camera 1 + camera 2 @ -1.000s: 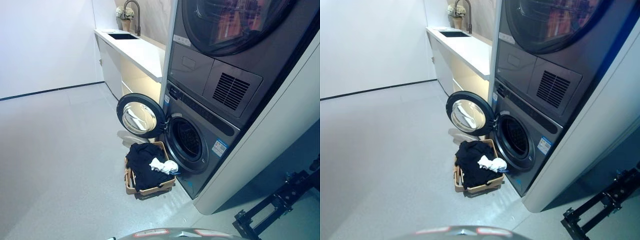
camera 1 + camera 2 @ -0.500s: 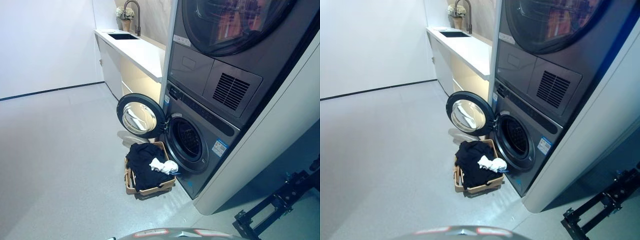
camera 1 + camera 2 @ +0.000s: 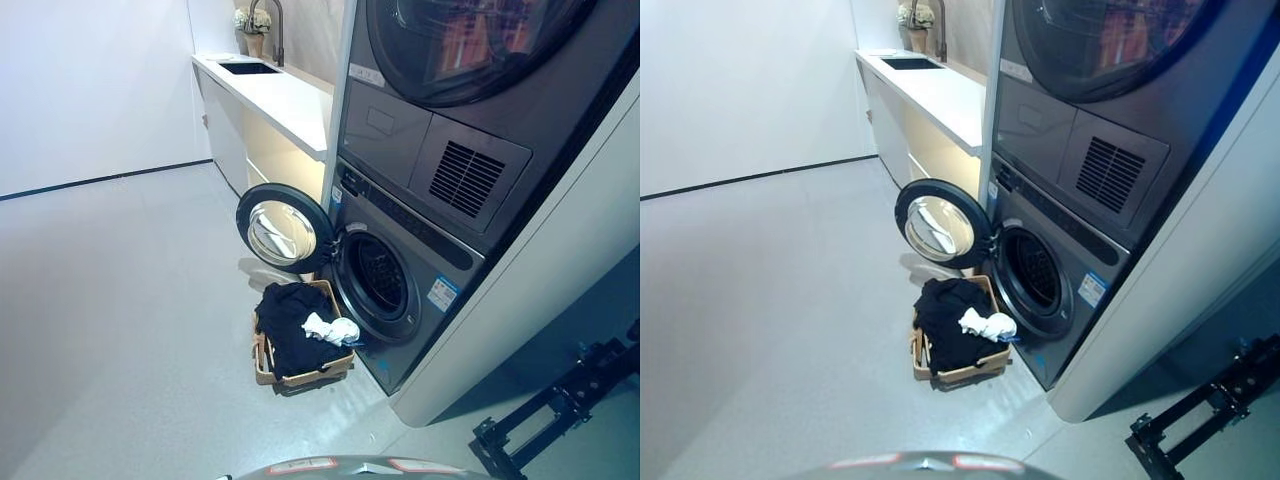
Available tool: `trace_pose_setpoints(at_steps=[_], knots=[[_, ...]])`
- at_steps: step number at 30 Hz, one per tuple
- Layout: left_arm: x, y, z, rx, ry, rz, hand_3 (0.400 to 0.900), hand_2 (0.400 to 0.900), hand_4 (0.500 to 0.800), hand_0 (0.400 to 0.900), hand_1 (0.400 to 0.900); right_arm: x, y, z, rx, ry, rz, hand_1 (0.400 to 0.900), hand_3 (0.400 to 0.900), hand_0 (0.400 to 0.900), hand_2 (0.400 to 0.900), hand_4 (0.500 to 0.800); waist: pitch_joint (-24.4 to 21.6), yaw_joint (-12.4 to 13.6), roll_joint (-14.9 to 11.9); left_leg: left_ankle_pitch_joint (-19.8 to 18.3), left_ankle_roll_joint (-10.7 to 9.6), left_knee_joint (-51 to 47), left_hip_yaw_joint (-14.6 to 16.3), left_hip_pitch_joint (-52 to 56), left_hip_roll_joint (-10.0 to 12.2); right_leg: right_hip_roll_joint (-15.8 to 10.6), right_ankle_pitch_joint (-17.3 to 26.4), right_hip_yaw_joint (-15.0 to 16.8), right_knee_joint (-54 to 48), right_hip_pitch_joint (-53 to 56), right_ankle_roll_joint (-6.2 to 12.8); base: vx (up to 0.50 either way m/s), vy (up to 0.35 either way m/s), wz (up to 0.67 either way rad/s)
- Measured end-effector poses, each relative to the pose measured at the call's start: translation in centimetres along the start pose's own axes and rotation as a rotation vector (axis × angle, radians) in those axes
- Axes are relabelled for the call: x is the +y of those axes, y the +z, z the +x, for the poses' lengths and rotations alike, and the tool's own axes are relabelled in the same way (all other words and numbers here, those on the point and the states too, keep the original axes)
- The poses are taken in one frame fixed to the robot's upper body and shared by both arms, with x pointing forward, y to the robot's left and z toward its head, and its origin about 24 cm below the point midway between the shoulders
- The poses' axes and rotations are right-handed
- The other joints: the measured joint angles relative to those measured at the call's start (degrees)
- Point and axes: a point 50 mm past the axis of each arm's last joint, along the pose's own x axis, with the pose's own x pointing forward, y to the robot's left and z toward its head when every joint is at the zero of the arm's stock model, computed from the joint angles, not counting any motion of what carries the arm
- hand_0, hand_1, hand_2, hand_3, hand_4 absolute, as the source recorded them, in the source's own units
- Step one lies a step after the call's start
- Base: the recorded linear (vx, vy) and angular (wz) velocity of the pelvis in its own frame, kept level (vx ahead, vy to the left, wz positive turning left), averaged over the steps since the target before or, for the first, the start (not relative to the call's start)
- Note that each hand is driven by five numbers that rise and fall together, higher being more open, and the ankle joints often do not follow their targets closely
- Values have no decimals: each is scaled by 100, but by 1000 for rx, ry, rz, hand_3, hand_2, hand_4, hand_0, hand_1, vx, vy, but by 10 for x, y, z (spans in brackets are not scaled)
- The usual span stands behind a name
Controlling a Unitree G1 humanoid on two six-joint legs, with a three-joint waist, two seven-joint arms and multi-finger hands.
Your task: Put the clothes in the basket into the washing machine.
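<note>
A tan wicker basket (image 3: 300, 378) stands on the grey floor right in front of the lower washing machine (image 3: 400, 300). Black clothes (image 3: 290, 320) fill it, with a small white garment (image 3: 332, 329) on top at its right side. The machine's round door (image 3: 282, 229) is swung open to the left, and the dark drum opening (image 3: 377, 281) shows behind it. Neither of my hands appears in either eye view.
A second machine (image 3: 450, 90) is stacked above the washer. A white counter (image 3: 270, 95) with a sink, a tap and a small plant runs along the back wall. A black metal stand (image 3: 550, 410) lies on the floor at lower right.
The whole picture has shifted slightly, so the camera has moved a little. The basket, clothes and door stay as they were.
</note>
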Motion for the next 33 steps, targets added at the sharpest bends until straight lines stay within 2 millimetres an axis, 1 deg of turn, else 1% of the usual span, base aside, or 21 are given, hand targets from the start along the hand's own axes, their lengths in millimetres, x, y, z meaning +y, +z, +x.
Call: trace_pose_setpoints(at_steps=[4, 6, 9, 10, 11, 12, 14, 15, 16, 17, 18, 19, 20, 21, 23, 26, 28, 29, 30, 32, 33], knots=[[-4, 10, 0, -25, -8, -8, 900, 900, 800, 900, 900, 0, 11, 0, -29, 1, 0, 900, 900, 900, 900, 800, 235, 19, 112, 51, -73, 63, -68, -142, 25, 87, 37, -18, 25, -108, -57, 1, -164, 8], [-8, 19, 1, -46, -16, -17, 900, 900, 800, 900, 900, 2, 18, 0, -47, 5, 1, 900, 900, 900, 900, 800, 491, 21, 177, -113, -127, 512, -133, -384, 66, 140, 17, -42, 155, -135, -103, 11, -179, 7], [-16, 40, 0, -95, -37, -57, 900, 900, 800, 900, 900, 3, 42, 0, -104, 8, 3, 900, 900, 900, 900, 800, 1004, 88, 288, -545, -749, 1904, -353, -1037, 187, 277, -242, 7, 633, -383, -436, -25, -143, 6], [-20, 52, -1, -123, -49, -69, 900, 900, 800, 900, 900, 2, 50, -1, -124, 4, 4, 900, 900, 900, 900, 800, 1222, 160, 341, -473, -905, 2624, -553, -1409, 131, 344, -318, 11, 865, -490, -494, -11, -53, 3], [-25, 62, -2, -144, -63, -82, 900, 900, 800, 900, 900, -1, 56, -1, -138, -4, 7, 900, 900, 900, 900, 800, 1359, 173, 324, -268, -1138, 3143, -698, -1754, 39, 256, -359, 67, 1057, -634, -529, 39, -4, 4], [-30, 68, -3, -159, -78, -102, 900, 900, 800, 900, 900, -5, 62, -2, -151, -16, 8, 900, 900, 900, 900, 800, 1399, 195, 315, -94, -1179, 3435, -763, -1987, -12, 162, -369, 52, 1147, -727, -545, 99, 27, 5], [-39, 64, -3, -139, -98, -132, 900, 900, 800, 900, 900, -15, 72, -2, -183, -45, 13, 900, 900, 900, 900, 800, 1424, 231, 319, -277, -1003, 3597, -688, -2075, -123, 38, -371, 42, 1164, -831, -553, 134, 53, 5], [-43, 60, -4, -129, -106, -146, 900, 900, 800, 900, 900, -20, 80, -3, -208, -60, 13, 900, 900, 900, 900, 800, 1418, 201, 353, -415, -924, 3272, -678, -1940, -222, -27, -377, 16, 1020, -813, -544, 166, 70, -3], [-48, 59, -4, -124, -117, -162, 900, 900, 800, 900, 900, -25, 79, -3, -206, -78, 19, 900, 900, 900, 900, 800, 1392, 166, 384, -447, -824, 2744, -691, -1703, -304, -46, -376, 45, 805, -784, -542, 289, 122, -10], [-51, 54, -4, -113, -123, -168, 900, 900, 800, 900, 900, -29, 85, -4, -221, -86, 19, 900, 900, 900, 900, 800, 1367, 162, 510, -501, -739, 2130, -736, -1570, -271, 58, -383, 15, 617, -661, -447, 289, 121, -10], [-56, 50, -5, -102, -134, -190, 900, 900, 800, 900, 900, -36, 84, -4, -208, -108, 18, 900, 900, 900, 900, 800, 1279, 236, 851, -747, -757, 984, -879, -1262, 100, 445, -614, -181, 1406, -859, -610, 417, 188, -14], [-48, 57, -4, -136, -120, -210, 900, 900, 800, 900, 900, -29, 81, -3, -197, -94, 22, 900, 900, 900, 900, 800, 1302, 296, 797, 60, -573, 690, -849, -1136, 127, 455, -1196, -332, 2306, -1023, -575, 227, 106, -8], [-38, 63, -4, -177, -102, -218, 900, 900, 800, 900, 900, -18, 84, -4, -201, -63, 32, 900, 900, 900, 900, 800, 1407, 337, 534, 94, -567, 738, -763, -1187, 95, 350, -1536, -312, 2175, -904, -568, 562, 287, -34], [-32, 63, -4, -187, -85, -223, 900, 900, 800, 900, 900, -12, 89, -5, -218, -44, 46, 900, 900, 900, 900, 800, 1411, 358, 453, 20, -693, 671, -772, -1295, 97, 438, -1330, -161, 1802, -779, -627, 507, 272, -36], [-33, 49, -2, -124, -78, -221, 900, 900, 800, 900, 900, -18, 95, -6, -240, -61, 76, 900, 900, 900, 900, 800, 1368, 377, 469, 36, -696, 85, -738, -1152, 58, 488, -1026, 38, 1065, -344, -563, 553, 351, -39], [-40, 25, -2, -54, -85, -221, 900, 900, 800, 900, 900, -29, 96, -6, -252, -88, 73, 900, 900, 900, 900, 800, 1209, 457, 600, 138, -705, 138, -747, -1307, 122, 502, -984, 252, 731, -206, -594, 297, 253, -27], [-40, 24, -2, -50, -85, -220, 900, 900, 800, 900, 900, -26, 103, -7, -267, -76, 75, 900, 900, 900, 900, 800, 1172, 555, 518, 313, -478, 334, -679, -1465, -27, 361, -973, 488, 631, -250, -470, 448, 419, -24], [-39, 26, -2, -51, -85, -219, 900, 900, 800, 900, 900, -25, 102, -7, -264, -70, 74, 900, 900, 900, 900, 800, 1113, 593, 457, 395, -254, 362, -615, -1515, -102, 276, -1005, 590, 635, -328, -279, 352, 340, -13], [-37, 26, -2, -55, -80, -217, 900, 900, 800, 900, 900, -21, 100, -7, -262, -63, 70, 900, 900, 900, 900, 800, 1052, 574, 422, 468, 200, 324, -408, -1496, -114, 199, -1065, 599, 721, -396, -204, 343, 324, 4], [-31, 44, -1, -93, -70, -213, 900, 900, 800, 900, 900, -11, 103, -8, -274, -31, 78, 900, 900, 900, 900, 800, 1002, 545, 252, 144, 306, 429, -297, -1455, -221, 111, -1039, 447, 1328, -646, 19, 307, 307, 7], [-28, 49, -1, -110, -67, -205, 900, 900, 800, 900, 900, -8, 105, -8, -284, -20, 86, 900, 900, 900, 900, 800, 997, 488, 294, 236, 396, 382, -278, -1350, -126, 117, -1100, 294, 1887, -857, 82, 223, 305, 20]])
